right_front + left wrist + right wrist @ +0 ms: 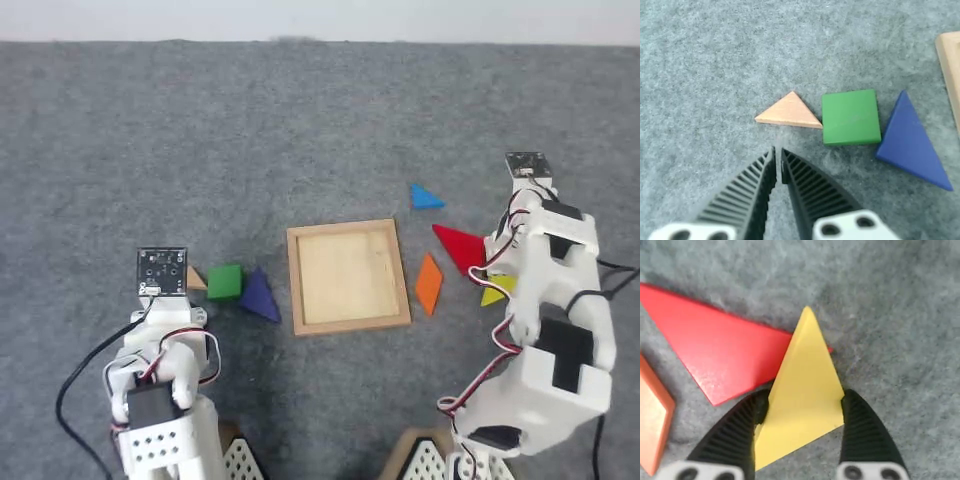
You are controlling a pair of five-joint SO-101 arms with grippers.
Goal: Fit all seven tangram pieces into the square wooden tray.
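Observation:
The square wooden tray (pixel 297 282) lies mid-table, its inside bare wood. To its left sit a tan triangle (pixel 789 111), a green square (pixel 850 117) and a dark blue triangle (pixel 910 142) in a row. My left gripper (pixel 778 152) is shut on nothing, just short of the tan triangle. Right of the tray lie a small blue triangle (pixel 425 197), a red triangle (pixel 460 246) and an orange parallelogram (pixel 428 283). My right gripper (pixel 802 407) is closing on the yellow triangle (pixel 802 375), whose tip overlaps the red triangle (pixel 715 352).
Everything rests on a grey felt mat (pixel 300 130) with wide free room behind the tray. The right arm's body (pixel 545 300) covers most of the yellow triangle from above. The tray's edge (pixel 951 70) lies just beyond the dark blue triangle.

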